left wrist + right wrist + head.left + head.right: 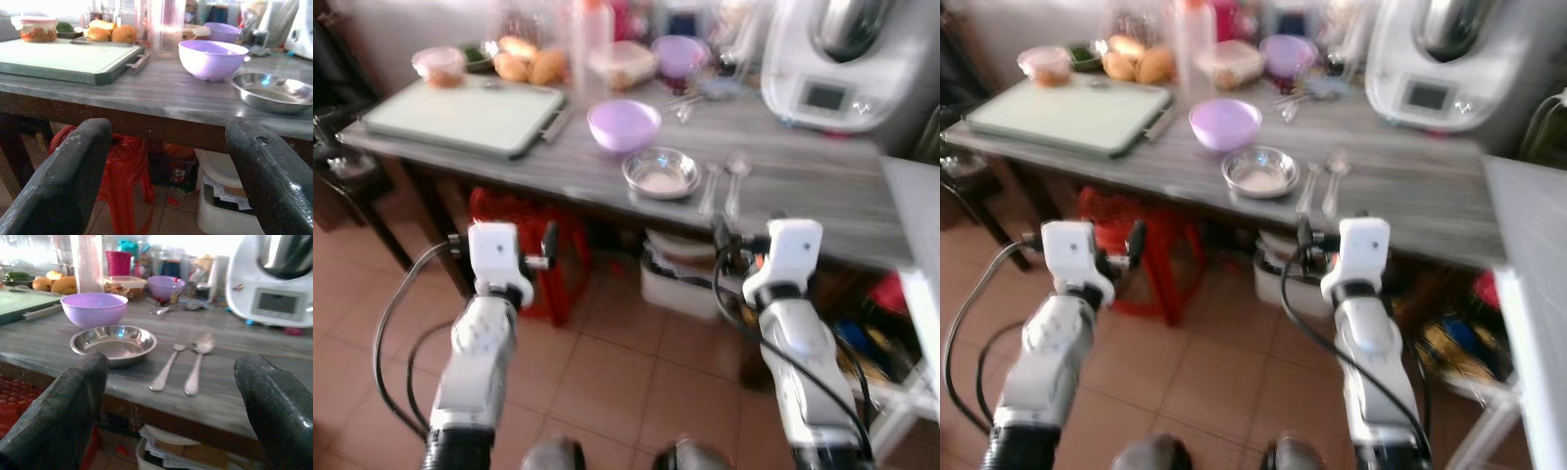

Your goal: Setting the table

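Observation:
A purple bowl (pixel 624 124) stands on the grey wooden table (pixel 803 186), with a shallow steel dish (pixel 661 172) just in front of it. A metal fork and spoon lie side by side to the right of the dish. Both arms are held up in front of the table's near edge, below the tabletop. My left gripper (pixel 168 181) is open and holds nothing, facing the edge left of the bowl. My right gripper (pixel 168 401) is open too and holds nothing, facing the dish, fork and spoon.
A pale green board (pixel 460 116) lies at the table's left, with yellow-orange fruit (pixel 530 61) and food containers behind. A white kitchen machine (pixel 832 59) stands back right. Under the table are a red stool (pixel 524 245) and a white bin (pixel 680 284). The floor is tiled.

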{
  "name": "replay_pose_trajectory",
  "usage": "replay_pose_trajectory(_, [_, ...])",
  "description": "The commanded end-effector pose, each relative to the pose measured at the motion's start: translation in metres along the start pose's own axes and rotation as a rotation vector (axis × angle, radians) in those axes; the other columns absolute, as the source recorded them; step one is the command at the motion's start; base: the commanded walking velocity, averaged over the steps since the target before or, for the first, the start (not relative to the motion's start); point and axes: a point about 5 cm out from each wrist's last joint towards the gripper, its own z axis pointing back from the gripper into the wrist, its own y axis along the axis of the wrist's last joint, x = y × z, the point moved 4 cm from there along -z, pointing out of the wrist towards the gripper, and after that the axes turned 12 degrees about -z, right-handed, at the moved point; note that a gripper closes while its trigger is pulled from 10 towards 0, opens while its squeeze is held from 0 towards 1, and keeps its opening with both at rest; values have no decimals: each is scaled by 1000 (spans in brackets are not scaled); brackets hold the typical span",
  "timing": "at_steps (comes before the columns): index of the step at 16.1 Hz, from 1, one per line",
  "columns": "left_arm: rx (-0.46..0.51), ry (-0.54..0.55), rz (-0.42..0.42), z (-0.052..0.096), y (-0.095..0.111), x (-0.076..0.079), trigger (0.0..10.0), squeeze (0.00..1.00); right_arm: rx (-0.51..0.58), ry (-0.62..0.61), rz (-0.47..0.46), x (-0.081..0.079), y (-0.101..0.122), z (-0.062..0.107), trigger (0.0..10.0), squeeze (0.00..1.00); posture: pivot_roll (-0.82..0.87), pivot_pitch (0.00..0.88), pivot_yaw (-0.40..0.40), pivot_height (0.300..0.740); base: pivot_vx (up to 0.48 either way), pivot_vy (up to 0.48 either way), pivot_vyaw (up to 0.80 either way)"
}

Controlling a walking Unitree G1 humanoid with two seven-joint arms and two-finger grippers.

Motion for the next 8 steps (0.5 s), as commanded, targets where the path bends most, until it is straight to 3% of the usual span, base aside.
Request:
replay_pose_trajectory(1, [-24,-10,0,3,-8,4,10000,0,-21,-64,1,15,-3,-2,10000,0,-38,0,16,740,-442,0,0])
replay_pose_trajectory(4, [-20,-34,5,-1,-7,11,10000,0,-10,-70,24,17,-3,-5,10000,0,-43,0,25,740,-444,0,0])
replay_pose_trajectory(8, [-2,-54,15,-5,-5,13,10000,0,28,-89,60,15,4,-14,10000,0,-57,0,47,740,0,0,0])
